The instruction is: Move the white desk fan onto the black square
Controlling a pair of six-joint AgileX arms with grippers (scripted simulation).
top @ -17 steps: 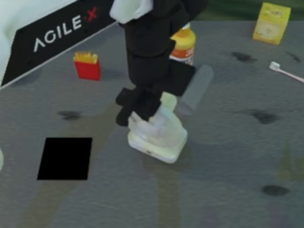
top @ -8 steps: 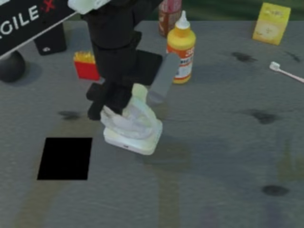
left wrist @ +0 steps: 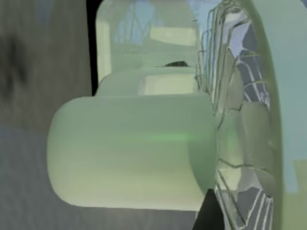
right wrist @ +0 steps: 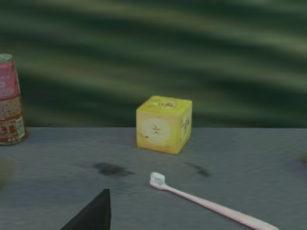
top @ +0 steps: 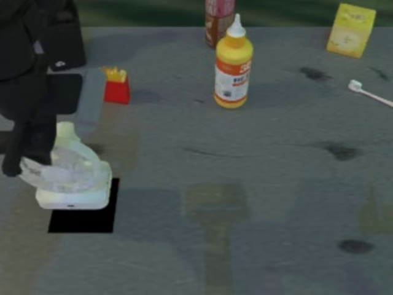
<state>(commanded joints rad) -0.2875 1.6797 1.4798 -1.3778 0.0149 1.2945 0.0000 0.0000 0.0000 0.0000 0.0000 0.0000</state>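
Note:
The white desk fan (top: 70, 179) hangs tilted in my left gripper (top: 35, 161), which is shut on it at the table's left side. Its rounded base covers the back part of the black square (top: 86, 221) and juts a little past the square's left edge; I cannot tell whether it touches. In the left wrist view the fan's motor knob (left wrist: 129, 151) and grille (left wrist: 244, 120) fill the picture, with one dark fingertip (left wrist: 207, 218) against them. My right gripper (right wrist: 144, 226) is out of the top view; its wrist view shows one dark fingertip (right wrist: 93, 215) with nothing beside it.
Behind the fan stand a red fries box (top: 115, 87) and a tall black box (top: 61, 43). A yellow bottle (top: 233, 64) and a red can (top: 219, 21) stand at the back middle. A yellow cube (top: 350, 29) and a toothbrush (top: 371, 93) lie at the back right.
My left arm has carried the fan leftward from the middle of the table to over the black square. The other objects have not moved.

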